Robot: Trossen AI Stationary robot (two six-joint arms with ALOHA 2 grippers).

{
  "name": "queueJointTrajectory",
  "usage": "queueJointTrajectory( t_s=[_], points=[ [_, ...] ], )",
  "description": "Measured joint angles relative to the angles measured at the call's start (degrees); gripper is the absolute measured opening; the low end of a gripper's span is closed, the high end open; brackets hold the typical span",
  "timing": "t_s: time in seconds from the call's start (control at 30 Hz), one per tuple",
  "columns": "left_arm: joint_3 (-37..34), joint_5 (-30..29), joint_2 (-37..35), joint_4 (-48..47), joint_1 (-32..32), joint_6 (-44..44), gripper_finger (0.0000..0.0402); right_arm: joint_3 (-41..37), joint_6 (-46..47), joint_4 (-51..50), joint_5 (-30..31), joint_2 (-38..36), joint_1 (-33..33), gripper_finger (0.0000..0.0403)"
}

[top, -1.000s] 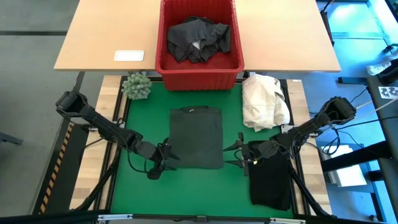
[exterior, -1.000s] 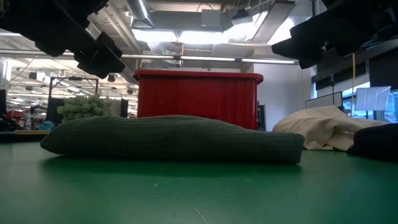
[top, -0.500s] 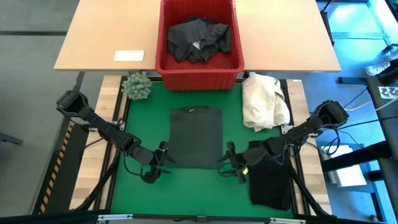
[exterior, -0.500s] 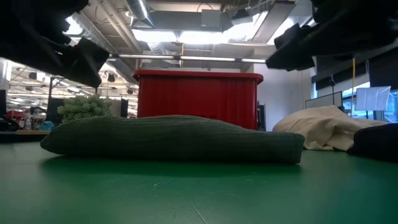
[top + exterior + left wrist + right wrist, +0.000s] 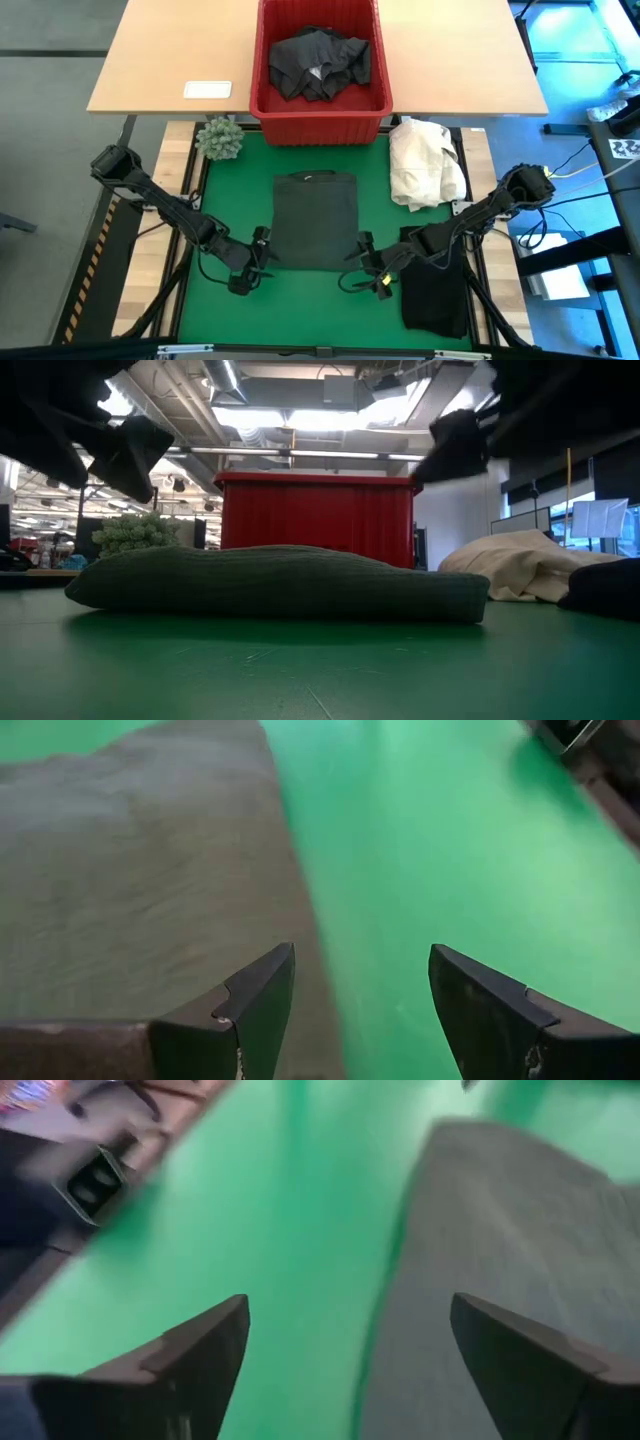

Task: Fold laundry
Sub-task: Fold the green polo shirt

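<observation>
Since the earlier frames, your right end effector [image 5: 364, 277] has slid off the black garment [image 5: 436, 290] on its inner side and in toward the near right corner of the folded dark green garment [image 5: 316, 220], while your left end effector [image 5: 254, 272] has dropped back slightly to the near left corner. Both are hovering just above the green table [image 5: 300, 310], fingers spread apart and gripping nothing. In the left wrist view, the folded garment's edge is running just ahead of one finger [image 5: 255, 1000], with bare green mat ahead of the other. In the right wrist view, the garment is lying ahead of one finger [image 5: 520, 1350] in the same way. Beyond the folded garment from both end effectors, the red basket [image 5: 320, 105] is holding more dark laundry [image 5: 320, 62]. The cream-white cloth heap [image 5: 425, 165] is sitting beyond your right end effector.
</observation>
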Motion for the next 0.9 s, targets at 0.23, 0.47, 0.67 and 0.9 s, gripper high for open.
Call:
queueJointTrajectory(
  t_s=[0.23, 0.47, 0.67, 0.9],
  points=[
    [0.7, -0.05, 3.84, 0.3, -0.31, 0.0, 0.0225, 0.04, 0.02, -1.62, 2.67, 2.57, 0.13, 0.036],
    [3.69, 0.14, 8.38, 0.33, -0.48, 0.44, 0.0225, 0.75, -0.03, -2.85, 4.77, 2.96, 0.15, 0.036],
    [3.87, -0.39, 11.35, -4.17, 0.95, -0.41, 0.0225, 0.74, -1.41, -4.56, 7.6, 5.18, 0.0, 0.036],
    [7.48, -6.84, 12.07, -3.79, 0.98, 2.67, 0.0225, 0.74, -1.83, -3.22, 9.39, 9.1, 0.0, 0.036]
  ],
)
